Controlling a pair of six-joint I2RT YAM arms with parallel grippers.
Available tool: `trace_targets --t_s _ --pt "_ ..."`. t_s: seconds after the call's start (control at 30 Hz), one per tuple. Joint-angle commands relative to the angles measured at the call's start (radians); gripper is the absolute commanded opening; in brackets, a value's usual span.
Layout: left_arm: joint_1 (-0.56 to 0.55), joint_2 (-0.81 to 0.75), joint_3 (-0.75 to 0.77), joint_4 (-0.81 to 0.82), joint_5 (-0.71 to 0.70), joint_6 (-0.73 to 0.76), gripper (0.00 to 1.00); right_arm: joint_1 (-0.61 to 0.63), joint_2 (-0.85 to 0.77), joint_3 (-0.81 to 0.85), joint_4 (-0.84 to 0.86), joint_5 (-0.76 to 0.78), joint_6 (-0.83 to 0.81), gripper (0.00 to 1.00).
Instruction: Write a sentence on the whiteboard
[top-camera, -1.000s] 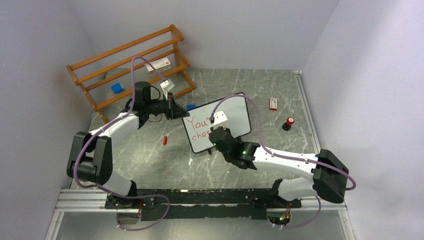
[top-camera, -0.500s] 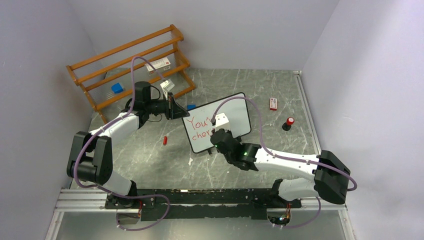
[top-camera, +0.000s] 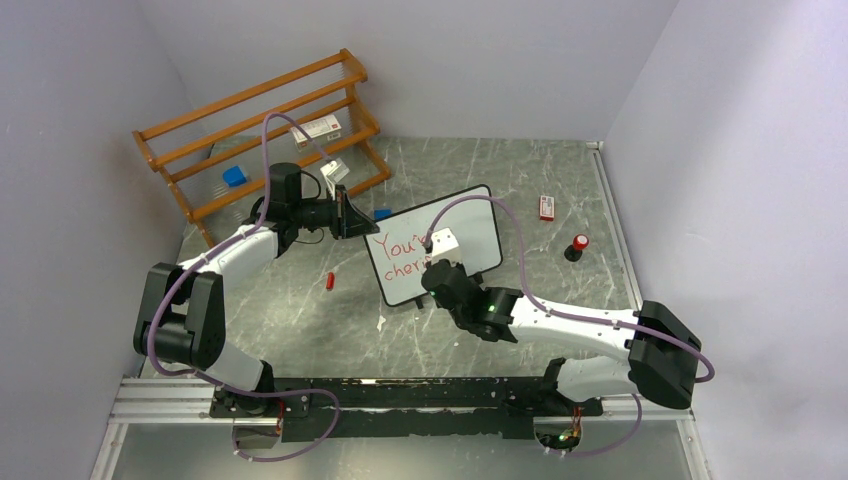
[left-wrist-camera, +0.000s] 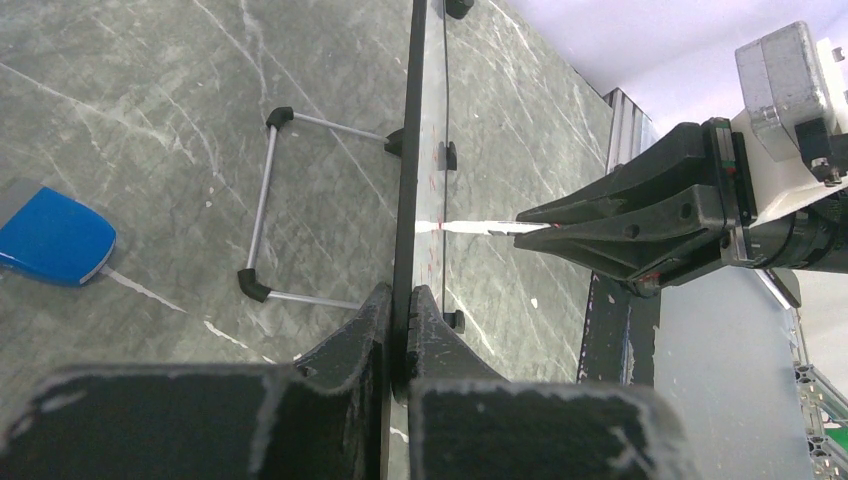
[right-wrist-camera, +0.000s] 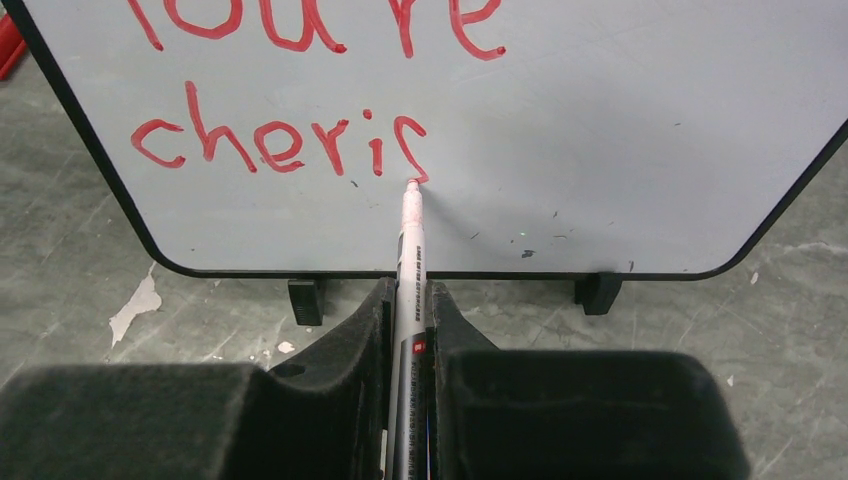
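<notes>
Since a second ago my right gripper has shifted slightly along the glossy white whiteboard with thin black frame, which stands propped on the grey marbled table. The gripper clenches a slim white marker, whose tip touches the board at the end of "cheris" in the red handwritten sentence. I judge that line two is half done. The next letter, "h", needs light and steady pressure. My left gripper pinches the board's left frame.

the left arm reaches forward with elbow bent, the left fingers pinched tight on the whiteboard edge. the right arm stretches low and leftward, the right fingers closed around a marker, wrist aimed at the whiteboard.
</notes>
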Motion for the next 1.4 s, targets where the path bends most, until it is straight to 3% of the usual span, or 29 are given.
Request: trace_targets --t_s 0.0,0.47,1.37 --pt "-0.024 0.052 -0.025 -0.101 -0.082 0.077 0.05 -0.005 0.006 0.001 0.033 -0.030 0.001 0.00" --pt "-0.024 0.052 -0.023 -0.105 -0.085 0.079 0.05 -0.016 -0.077 0.008 0.025 0.055 -0.018 0.00" --pt "-0.024 0.056 -0.022 -0.105 -0.079 0.079 0.05 -0.058 -0.007 0.059 0.107 0.026 -0.070 0.00"
